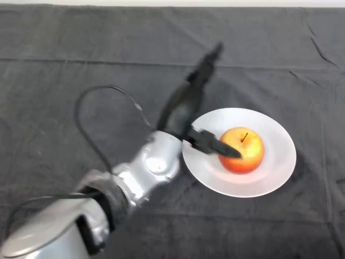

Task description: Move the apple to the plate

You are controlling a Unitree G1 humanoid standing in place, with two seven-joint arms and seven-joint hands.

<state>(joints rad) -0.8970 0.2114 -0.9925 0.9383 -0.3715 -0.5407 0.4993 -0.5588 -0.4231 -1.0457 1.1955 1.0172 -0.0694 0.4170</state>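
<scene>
A red and yellow apple (243, 150) sits upright on a white plate (275, 167), stem up, about at the plate's middle. My left hand (183, 108) hovers over the plate's left rim. Its fingers (207, 65) stretch straight toward the far side of the table, away from the apple. The thumb (213, 144) points right, and its tip lies against or just in front of the apple's left side. The hand is open and holds nothing.
The dark cloth (64, 81) covers the whole table, with a fold line running across the far part. My silver-grey forearm (145, 167) crosses the lower left, just left of the plate.
</scene>
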